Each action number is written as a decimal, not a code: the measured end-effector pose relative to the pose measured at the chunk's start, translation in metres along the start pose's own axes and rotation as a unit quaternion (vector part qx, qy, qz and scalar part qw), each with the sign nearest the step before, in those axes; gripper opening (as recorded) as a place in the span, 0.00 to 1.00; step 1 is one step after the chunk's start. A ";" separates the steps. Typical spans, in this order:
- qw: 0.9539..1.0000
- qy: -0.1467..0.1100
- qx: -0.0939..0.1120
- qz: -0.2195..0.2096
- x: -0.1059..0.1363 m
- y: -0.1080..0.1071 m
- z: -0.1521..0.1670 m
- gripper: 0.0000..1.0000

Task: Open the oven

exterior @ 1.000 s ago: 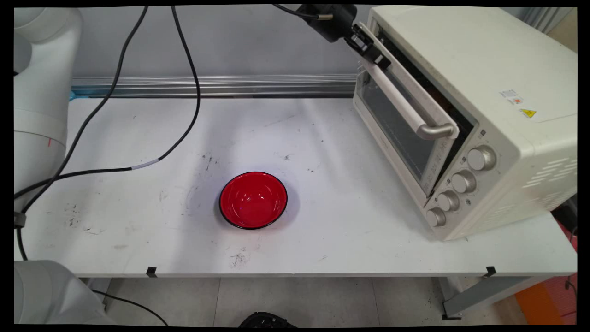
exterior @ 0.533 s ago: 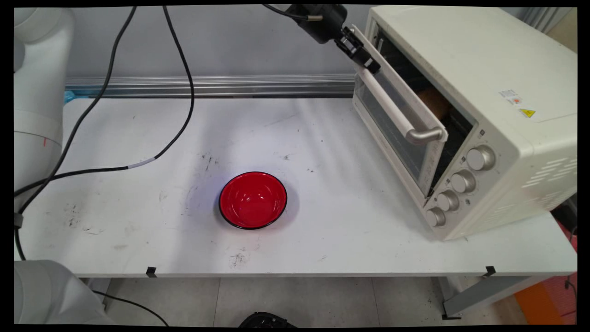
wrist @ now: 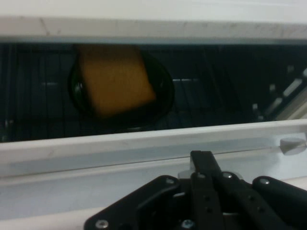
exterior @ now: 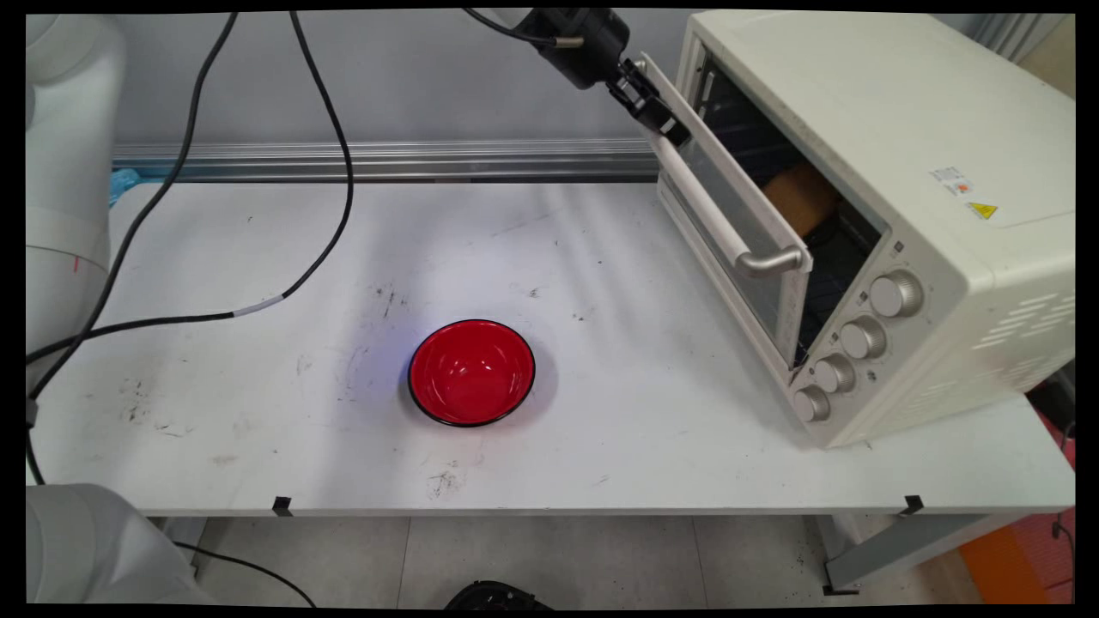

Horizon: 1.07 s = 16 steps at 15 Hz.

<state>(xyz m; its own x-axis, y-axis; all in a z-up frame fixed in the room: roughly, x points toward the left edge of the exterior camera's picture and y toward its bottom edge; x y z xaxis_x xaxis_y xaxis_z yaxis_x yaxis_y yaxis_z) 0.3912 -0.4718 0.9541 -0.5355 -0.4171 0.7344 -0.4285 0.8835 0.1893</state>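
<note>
Oven door (exterior: 730,215) swung wider, claw (exterior: 657,116) at top edge

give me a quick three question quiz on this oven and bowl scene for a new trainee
1. True or false: the oven door is shut tight.
2. What lies inside the oven? A) a red apple B) an orange-brown block on a dark dish C) a metal spoon
3. Fill in: the claw is at the door's ____ edge.

Key:
1. False. The door hangs partly open, tilted out from the top.
2. B. The hand view shows the orange-brown block on the dark dish on the rack. The red bowl stands apart on the table.
3. Top.
</note>
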 end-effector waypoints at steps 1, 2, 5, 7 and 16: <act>1.000 -0.001 0.001 0.000 -0.002 -0.001 0.000 0.00; 1.000 -0.003 0.004 0.001 -0.004 -0.001 0.001 0.00; 1.000 -0.005 0.010 0.003 -0.009 -0.004 0.003 0.00; 1.000 -0.007 0.013 0.004 -0.013 -0.004 0.005 0.00; 1.000 -0.022 0.013 -0.005 -0.027 -0.001 0.008 0.00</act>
<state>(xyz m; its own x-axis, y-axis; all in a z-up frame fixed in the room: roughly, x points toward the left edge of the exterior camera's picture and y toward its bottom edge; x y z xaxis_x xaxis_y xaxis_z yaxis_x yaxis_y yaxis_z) 0.3999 -0.4635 0.9289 -0.5623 -0.4353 0.7031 -0.4527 0.8736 0.1788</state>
